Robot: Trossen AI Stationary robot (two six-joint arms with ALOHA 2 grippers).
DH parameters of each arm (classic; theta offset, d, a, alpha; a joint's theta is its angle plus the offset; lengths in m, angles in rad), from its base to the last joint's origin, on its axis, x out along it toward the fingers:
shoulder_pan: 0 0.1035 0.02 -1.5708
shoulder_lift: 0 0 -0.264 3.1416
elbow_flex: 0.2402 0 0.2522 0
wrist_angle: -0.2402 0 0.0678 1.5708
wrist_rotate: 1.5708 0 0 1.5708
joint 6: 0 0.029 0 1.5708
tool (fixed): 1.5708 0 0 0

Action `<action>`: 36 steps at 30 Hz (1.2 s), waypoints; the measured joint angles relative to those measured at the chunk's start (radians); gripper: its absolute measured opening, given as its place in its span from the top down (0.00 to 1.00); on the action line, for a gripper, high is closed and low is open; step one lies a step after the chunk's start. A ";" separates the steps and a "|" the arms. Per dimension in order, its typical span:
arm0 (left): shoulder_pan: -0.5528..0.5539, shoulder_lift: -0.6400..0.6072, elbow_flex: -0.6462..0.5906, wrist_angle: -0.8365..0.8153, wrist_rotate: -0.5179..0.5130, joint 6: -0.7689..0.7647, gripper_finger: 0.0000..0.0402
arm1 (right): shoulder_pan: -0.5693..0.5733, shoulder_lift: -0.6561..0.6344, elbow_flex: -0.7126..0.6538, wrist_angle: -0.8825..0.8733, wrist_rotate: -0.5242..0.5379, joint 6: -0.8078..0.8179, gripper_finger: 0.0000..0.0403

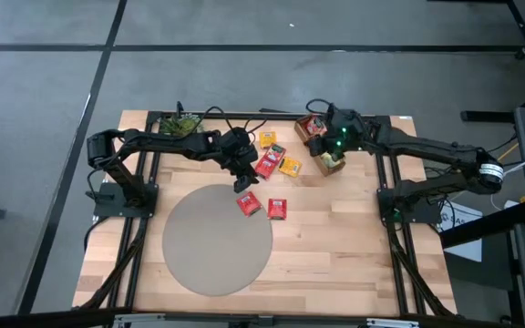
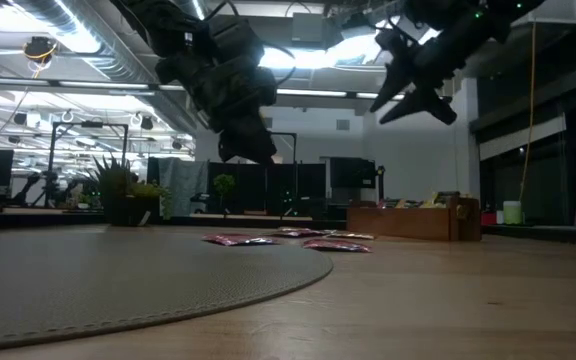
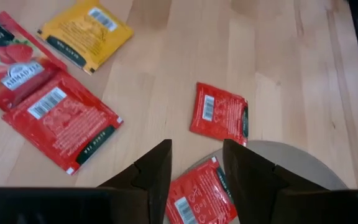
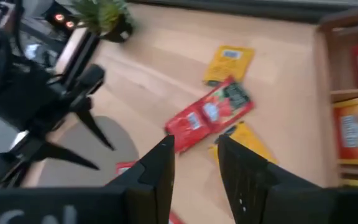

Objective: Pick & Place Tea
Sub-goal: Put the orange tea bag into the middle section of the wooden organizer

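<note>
Left gripper hangs released above a red sachet, empty. Light, flimsy paper lying flat on the surface; pinch its six o'clock edge. Right gripper is released too.

Round grey mat lies on the wooden worktop; potted plant at the far edge, wooden tray further along.

The near half of the table lies bare apart from the flat round mat. Toward the back, loose tea sachets lie scattered between both arms, two at the mat's edge. The wooden tray and potted plant stand along the back edge.
</note>
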 joint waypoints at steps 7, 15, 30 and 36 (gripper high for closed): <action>0.000 0.000 0.000 0.100 -0.008 -0.102 0.65 | 0.104 0.083 0.000 0.020 0.053 0.033 0.71; 0.001 0.000 0.001 0.121 -0.131 -0.210 0.65 | 0.157 0.278 0.000 0.078 0.068 0.029 0.97; -0.002 0.000 0.001 0.108 -0.130 -0.284 0.65 | 0.163 0.587 0.004 0.084 0.076 0.019 0.98; -0.002 0.000 0.001 0.105 -0.130 -0.278 0.65 | 0.250 0.608 0.003 0.130 0.010 0.072 0.98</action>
